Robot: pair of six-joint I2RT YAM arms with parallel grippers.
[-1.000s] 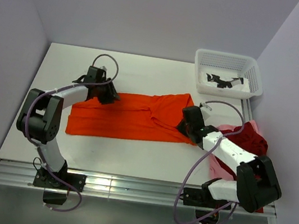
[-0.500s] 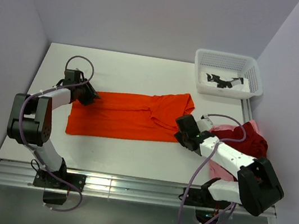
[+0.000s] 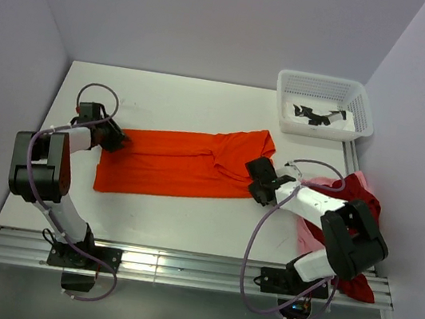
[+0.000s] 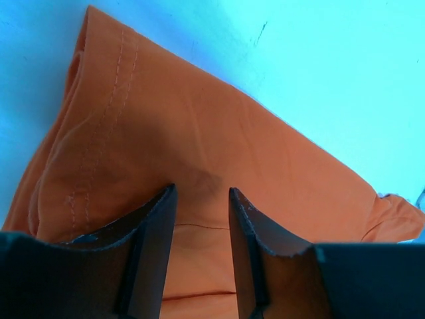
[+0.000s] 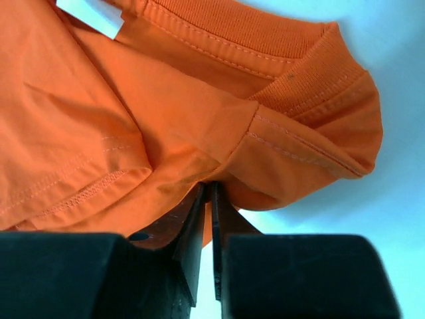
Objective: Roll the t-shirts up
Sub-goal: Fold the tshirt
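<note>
The orange t-shirt (image 3: 180,162) lies folded in a long band across the table. My left gripper (image 3: 112,140) is at its left end. In the left wrist view this gripper (image 4: 201,193) stands open, its fingers low over the orange cloth (image 4: 199,126) near a stitched hem. My right gripper (image 3: 256,187) is at the shirt's right end by the collar. In the right wrist view it (image 5: 211,189) is shut on a fold of the orange cloth (image 5: 166,113), just below the ribbed collar (image 5: 265,33). A dark red t-shirt (image 3: 358,197) and a pale pink one (image 3: 311,238) lie heaped at the right edge.
A white mesh basket (image 3: 289,87) holding black and white items stands at the far right corner. The red and pink heap lies under my right arm and hangs over the table's right front. A white label (image 5: 89,14) shows inside the collar.
My left gripper has slid left along the orange t-shirt to its left end. My right gripper has stayed at the collar end and closed on the cloth.
</note>
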